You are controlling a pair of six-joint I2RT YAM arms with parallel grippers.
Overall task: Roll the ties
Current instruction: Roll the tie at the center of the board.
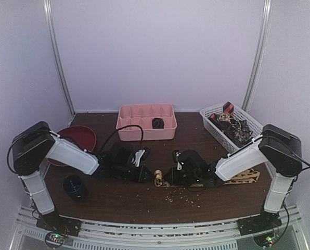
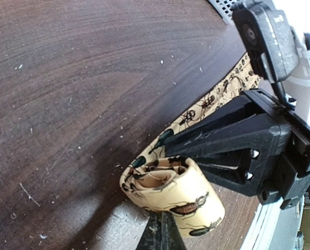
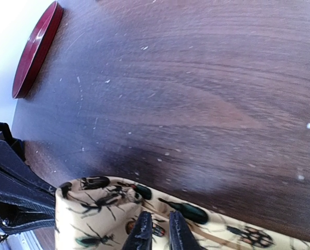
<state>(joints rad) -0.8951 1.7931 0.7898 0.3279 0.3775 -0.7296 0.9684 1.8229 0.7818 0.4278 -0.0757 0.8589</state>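
Winding the tan tie [image 2: 170, 192] into a coil, pinching it with the right hand [image 3: 160, 232], holding the pressed-together left hand [image 2: 159, 234] at its edge, probably needing another turn next.

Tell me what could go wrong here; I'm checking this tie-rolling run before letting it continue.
The cream insect-patterned fabric tie is coiled loosely by the left pincer; it may spring open. The right pincer crowds the coil, so the two could collide.
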